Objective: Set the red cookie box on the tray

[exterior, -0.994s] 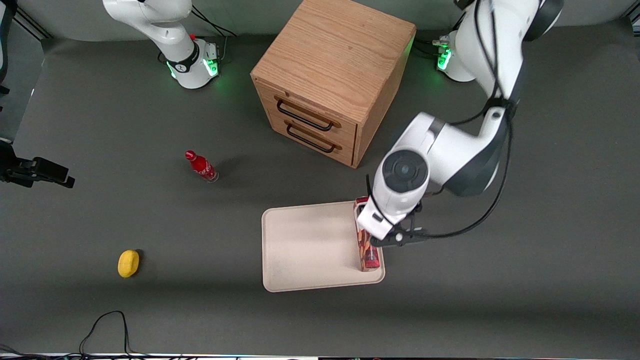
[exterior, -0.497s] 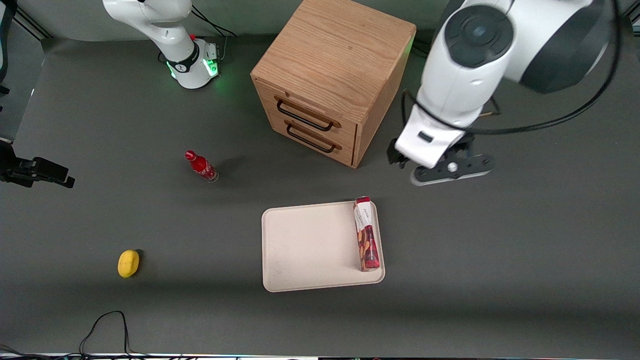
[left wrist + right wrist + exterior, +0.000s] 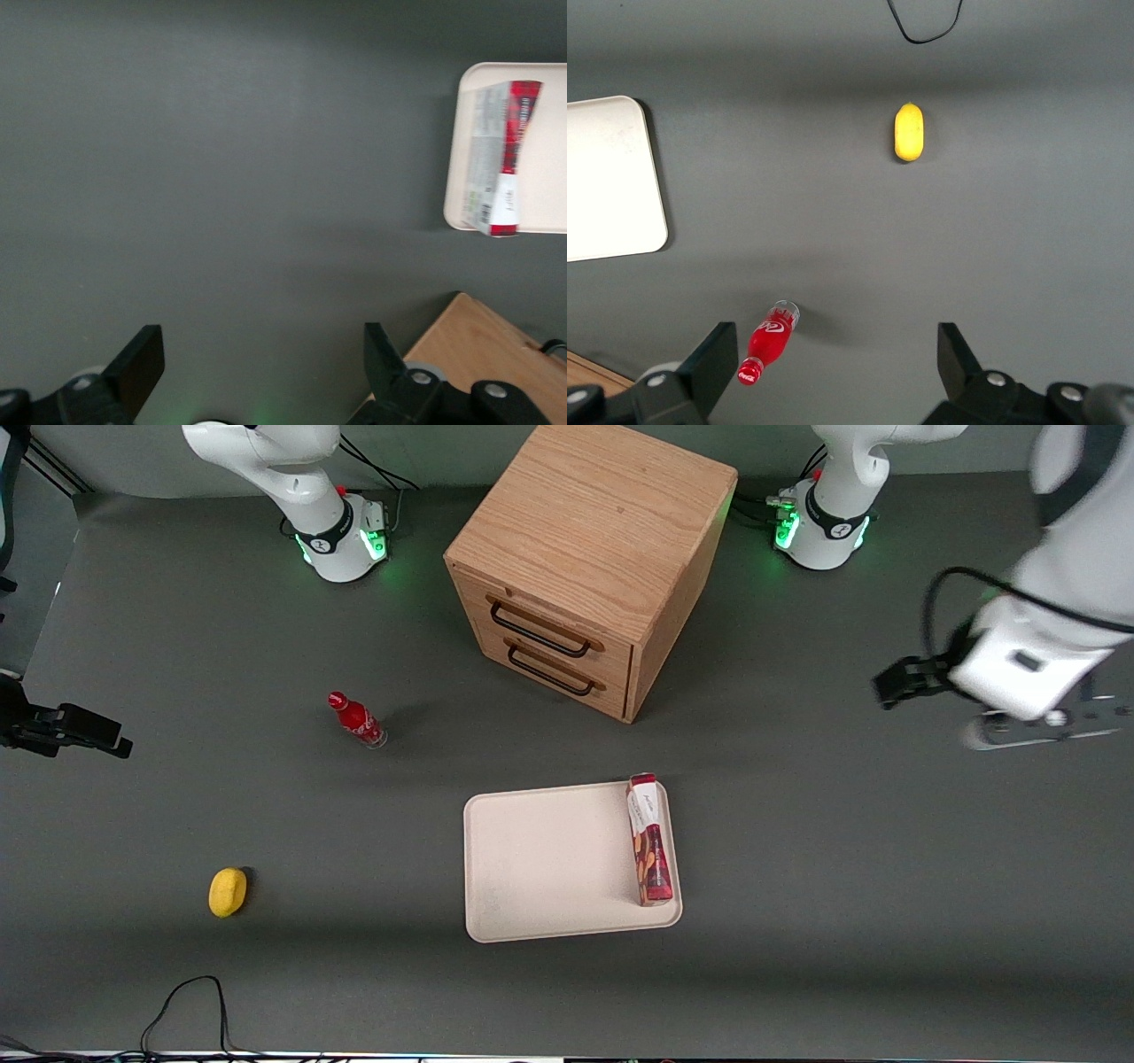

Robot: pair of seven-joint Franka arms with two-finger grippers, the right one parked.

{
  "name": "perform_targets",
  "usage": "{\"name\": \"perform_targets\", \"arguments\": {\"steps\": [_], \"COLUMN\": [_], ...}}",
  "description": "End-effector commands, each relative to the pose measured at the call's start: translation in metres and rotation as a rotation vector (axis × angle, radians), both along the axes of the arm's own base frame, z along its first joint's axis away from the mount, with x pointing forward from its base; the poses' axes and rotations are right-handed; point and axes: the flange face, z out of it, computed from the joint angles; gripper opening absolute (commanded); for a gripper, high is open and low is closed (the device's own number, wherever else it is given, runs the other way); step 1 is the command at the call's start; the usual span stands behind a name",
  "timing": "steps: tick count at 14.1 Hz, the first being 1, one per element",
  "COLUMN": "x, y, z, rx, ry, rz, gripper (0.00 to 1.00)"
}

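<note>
red cookie box (image 3: 649,841) standing on its thin side on tray (image 3: 540,864) at the working arm's edge, gripper (image 3: 261,376) fingers spread wide, empty, raised well apart toward working arm's end of table

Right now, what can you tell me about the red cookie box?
The red cookie box is a thin, dark-red cardboard box with a white label end and biscuit pictures. It stands on a narrow long side on the cream tray, close along the rim nearest the working arm's end, its white end pointing toward the wooden drawer cabinet. Only the tray touches it. The gripper hangs open over bare table, well away from the box.
</note>
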Motion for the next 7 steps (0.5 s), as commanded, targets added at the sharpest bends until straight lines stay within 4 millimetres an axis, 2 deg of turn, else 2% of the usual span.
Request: {"name": "perform_targets", "arguments": {"steps": [1, 4, 6, 7], "x": [-0.018, -0.017, -0.014, -0.014], "y": [0.024, 0.034, 0.05, 0.05], "z": [-0.015, -0.023, -0.027, -0.034], "rx": [-0.014, -0.012, -0.018, -0.018], "ry": [-0.021, -0.021, -0.026, -0.034], "rz": [-0.009, -0.009, -0.02, -0.024], "gripper": [1.0, 1.0, 1.0, 1.0]}}
